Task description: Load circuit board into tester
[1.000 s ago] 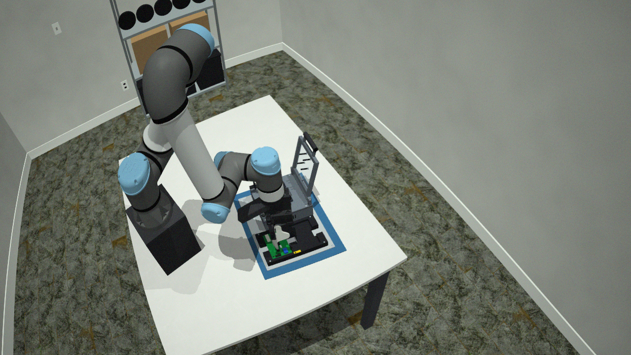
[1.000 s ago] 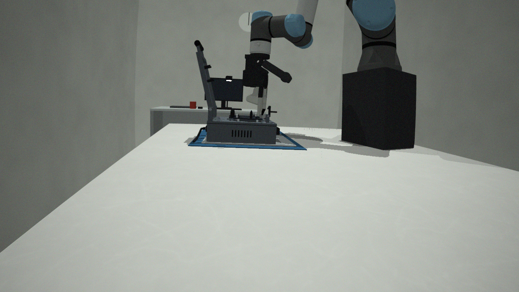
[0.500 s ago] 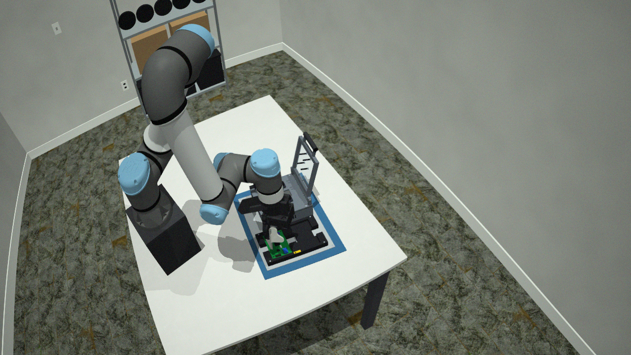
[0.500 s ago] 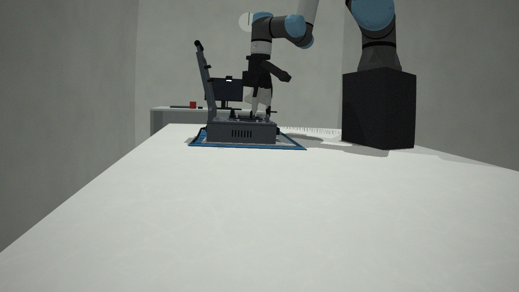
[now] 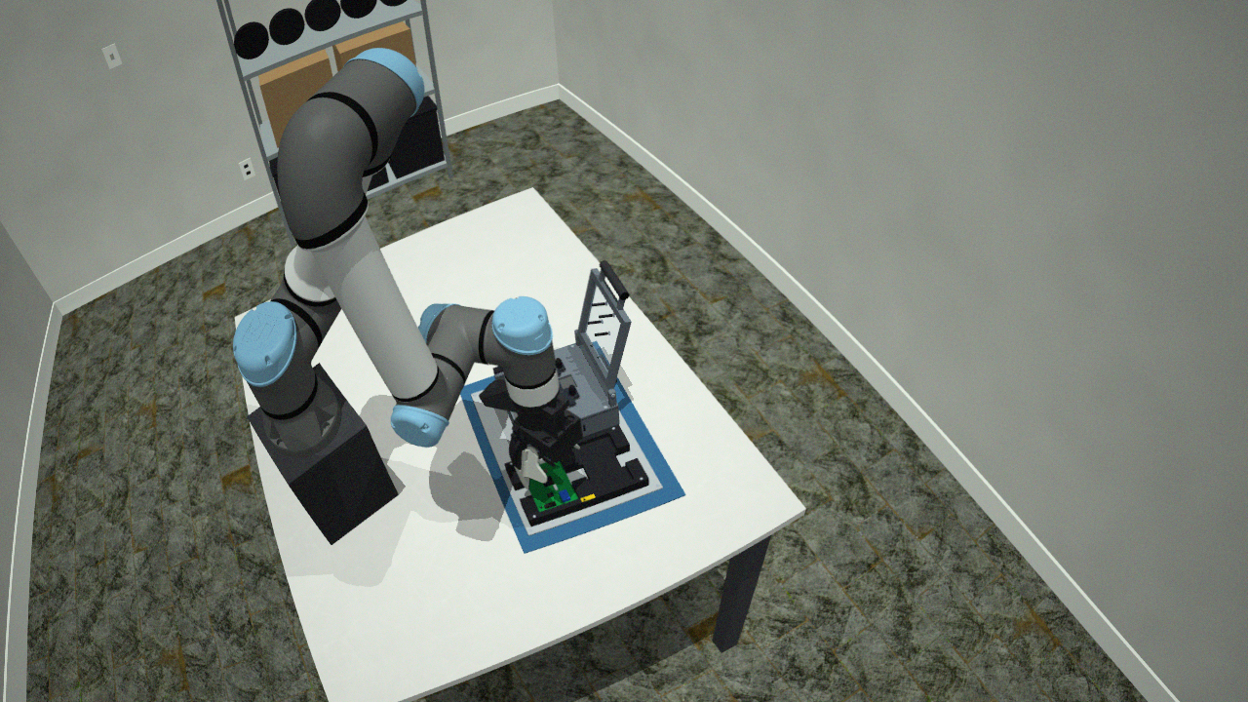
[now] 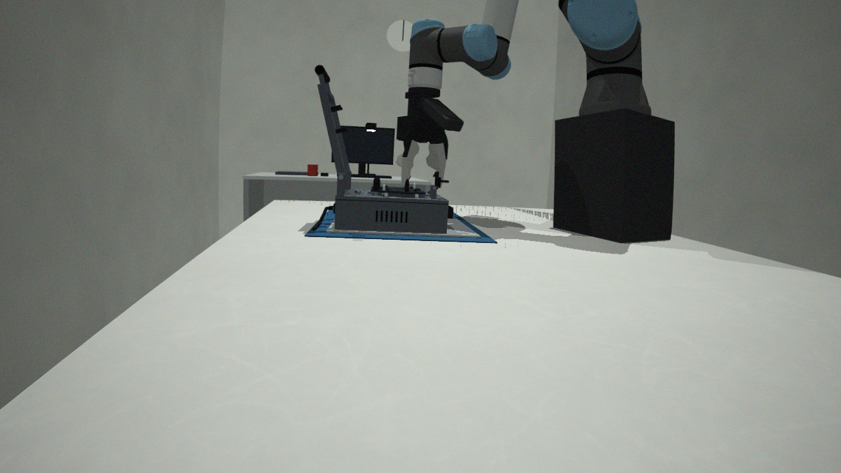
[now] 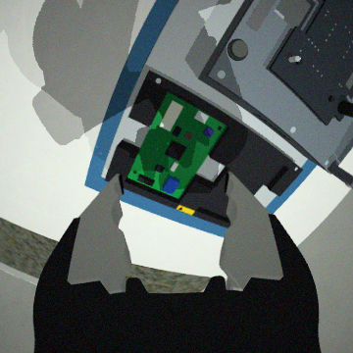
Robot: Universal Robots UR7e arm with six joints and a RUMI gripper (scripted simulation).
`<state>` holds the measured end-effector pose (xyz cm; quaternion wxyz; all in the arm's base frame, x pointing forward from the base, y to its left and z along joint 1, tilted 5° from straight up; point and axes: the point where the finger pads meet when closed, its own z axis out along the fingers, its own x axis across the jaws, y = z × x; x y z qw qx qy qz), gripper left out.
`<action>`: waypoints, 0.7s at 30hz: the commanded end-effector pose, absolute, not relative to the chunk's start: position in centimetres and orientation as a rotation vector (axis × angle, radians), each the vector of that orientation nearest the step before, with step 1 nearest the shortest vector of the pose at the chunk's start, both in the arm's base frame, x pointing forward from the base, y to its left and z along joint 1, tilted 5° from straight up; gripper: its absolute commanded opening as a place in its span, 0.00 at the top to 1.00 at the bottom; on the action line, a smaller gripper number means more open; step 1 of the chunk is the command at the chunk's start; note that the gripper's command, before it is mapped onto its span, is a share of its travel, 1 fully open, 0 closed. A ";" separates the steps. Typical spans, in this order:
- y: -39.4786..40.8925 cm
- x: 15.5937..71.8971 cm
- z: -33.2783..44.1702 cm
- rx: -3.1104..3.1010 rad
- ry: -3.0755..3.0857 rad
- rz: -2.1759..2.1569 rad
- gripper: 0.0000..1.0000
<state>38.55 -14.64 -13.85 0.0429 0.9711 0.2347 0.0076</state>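
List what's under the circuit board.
The black tray lies under the circuit board, showing around its edges. Whatever part of the tray the board covers can't be seen.

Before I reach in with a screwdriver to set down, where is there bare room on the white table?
Bare: the near stretch beyond the blue mat's edge, and the strip right of the mat. Crowded: around the tray, under the gripper.
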 end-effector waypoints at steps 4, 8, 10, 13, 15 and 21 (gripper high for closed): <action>-14.6 38.6 -13.8 3.023 0.423 0.029 0.41; -14.6 38.6 -13.8 3.045 0.230 0.038 0.41; -14.6 38.6 -13.8 3.051 0.152 0.041 0.41; -14.6 38.6 -13.8 3.055 0.062 0.045 0.41; -14.6 38.6 -13.8 3.055 0.019 0.047 0.41; -14.7 38.6 -13.8 3.056 -0.031 0.049 0.41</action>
